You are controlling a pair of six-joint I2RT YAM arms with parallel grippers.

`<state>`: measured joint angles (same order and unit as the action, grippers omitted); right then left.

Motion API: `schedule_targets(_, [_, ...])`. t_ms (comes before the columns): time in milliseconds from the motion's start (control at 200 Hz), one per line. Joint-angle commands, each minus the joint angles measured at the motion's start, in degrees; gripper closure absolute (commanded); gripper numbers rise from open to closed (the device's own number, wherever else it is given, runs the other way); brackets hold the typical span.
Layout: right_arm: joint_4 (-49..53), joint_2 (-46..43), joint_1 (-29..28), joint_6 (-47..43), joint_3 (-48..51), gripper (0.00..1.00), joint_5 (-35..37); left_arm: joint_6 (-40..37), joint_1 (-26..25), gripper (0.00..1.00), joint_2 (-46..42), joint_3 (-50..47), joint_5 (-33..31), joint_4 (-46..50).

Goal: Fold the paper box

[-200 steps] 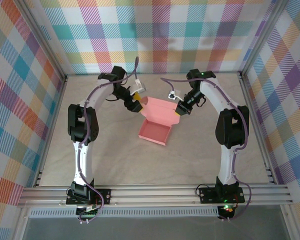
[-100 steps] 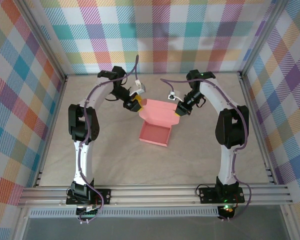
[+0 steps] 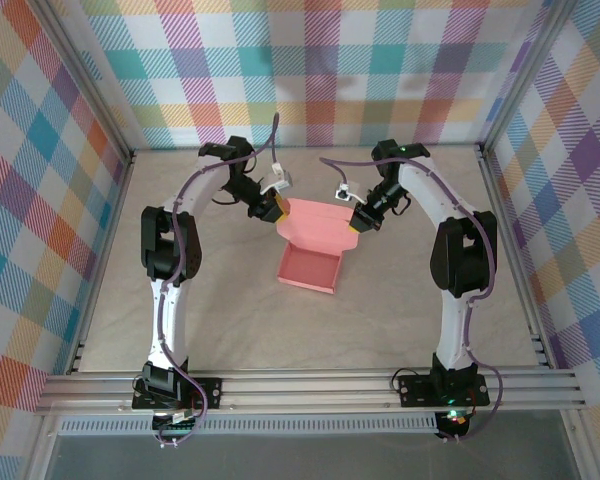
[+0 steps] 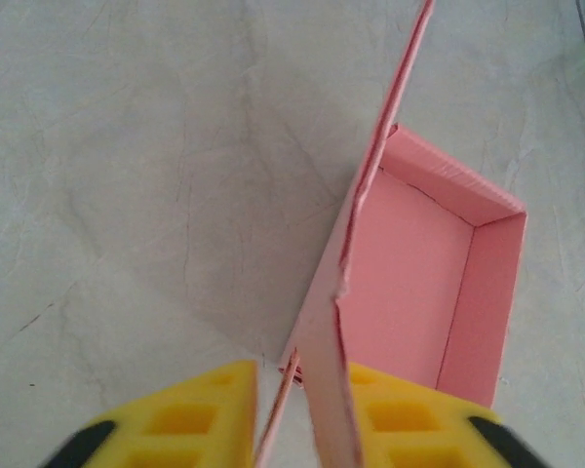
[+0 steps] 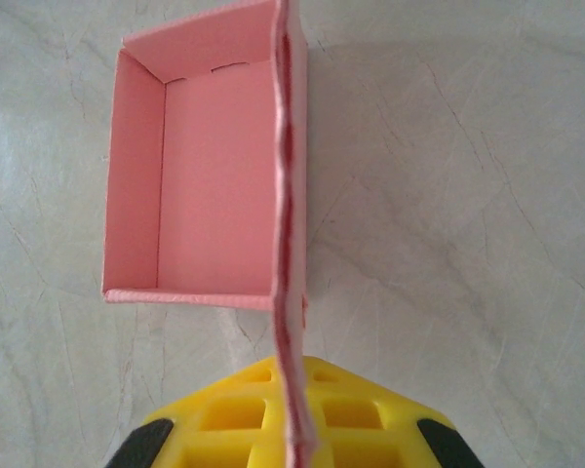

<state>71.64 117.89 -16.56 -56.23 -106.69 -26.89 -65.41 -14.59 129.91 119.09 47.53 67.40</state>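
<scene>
While the paper box point(image 3: 310, 268) sits open on the counter point(image 3: 230, 320), right jaws clamp its raised lid point(image 3: 315, 220); left jaws straddle the opposite edge, grip unclear.

Paper box point(image 3: 310, 268): salmon-pink thin card, half formed. The shallow open tray has all four walls up and sits flat on the bench point(image 3: 230, 320) mid-field, slightly skewed. The lid panel point(image 3: 318, 220) stands up off the tray's far wall, not closed over the tray, and its edge looks wavy from my right wrist. The lid's right end is pinched in my right hand point(image 3: 355, 222). The left end sits between the fingers of my left hand point(image 3: 271, 208); can't tell if it's clamped.
</scene>
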Motion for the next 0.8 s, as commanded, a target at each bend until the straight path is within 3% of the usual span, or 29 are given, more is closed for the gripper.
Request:
schedule_targets(0, [0.98, -1.34, -0.4, -0.91, -1.02, 1.0, -2.29, -0.95, -0.42, 0.91, 0.04, 1.33, 2.16, 0.54])
schedule_targets(95, [0.7, -1.43, -0.35, -0.66, -1.04, 1.0, -2.11, -0.71, -0.44, 1.0, -0.09, 1.36, 2.29, 0.62])
schedule_targets(320, [-2.32, -2.43, -0.41, 1.74, -0.11, 1.0, -0.95, 1.44, -0.62, 1.0, -1.72, -0.2, 1.61, -0.56])
schedule_targets(580, [-16.75, -8.58, -0.67, 9.83, 7.92, 1.0, 3.63, 19.27, -1.81, 1.0, -13.06, -16.03, -4.4, -23.49])
schedule_targets(795, [-27.35, -13.67, -3.06, 14.4, 14.5, 1.0, 11.77, 32.64, -5.89, 1.0, -23.06, -29.36, -14.59, -41.48])
